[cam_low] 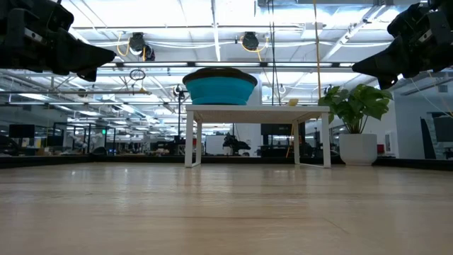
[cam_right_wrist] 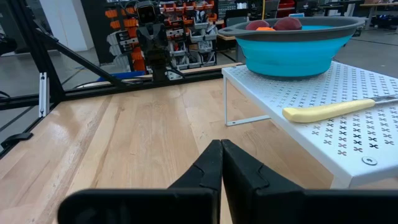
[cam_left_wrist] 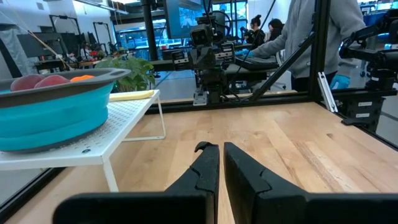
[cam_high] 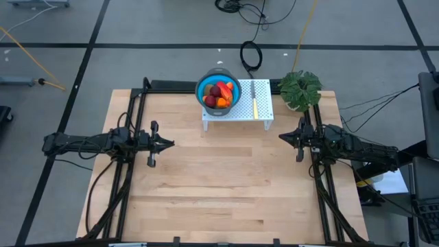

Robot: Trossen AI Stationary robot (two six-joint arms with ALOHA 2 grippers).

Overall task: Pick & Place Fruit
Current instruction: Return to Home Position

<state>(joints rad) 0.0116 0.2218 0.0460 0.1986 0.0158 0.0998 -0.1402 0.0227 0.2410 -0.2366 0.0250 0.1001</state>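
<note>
Both arms hang at their own sides of the bench [cam_high: 226, 192], well apart from the white perforated shelf [cam_high: 264, 116] at its far side. I read this as the closing step of the job, the return to the home pose. The left pincer [cam_high: 169, 143] points inward from the left edge, its fingers [cam_left_wrist: 205, 174] drawn to a thin slit and holding nothing. The right pincer [cam_high: 282, 136] faces it from the right edge, its fingers [cam_right_wrist: 208, 168] pressed together, likewise with nothing between them. In the low view each rides high above the wood. The fruit [cam_high: 218, 93] lies heaped in the blue strainer bowl [cam_high: 202, 88], which stands on the left part of the shelf. Dark red, orange and brownish pieces show over the rim, though how many lie there cannot be counted. The yellow-handled knife [cam_high: 254, 103] lies on the shelf just beside the bowl, and the leafy plant [cam_high: 300, 88] stands near the shelf's right end. No fruit shows on the bench itself, so the picking and placing looks finished. What is left, as I judge it, calls only for each arm to settle into its rest pose, clear of the shelf. The right arm is the nearer to the plant and would need the more care.
</note>
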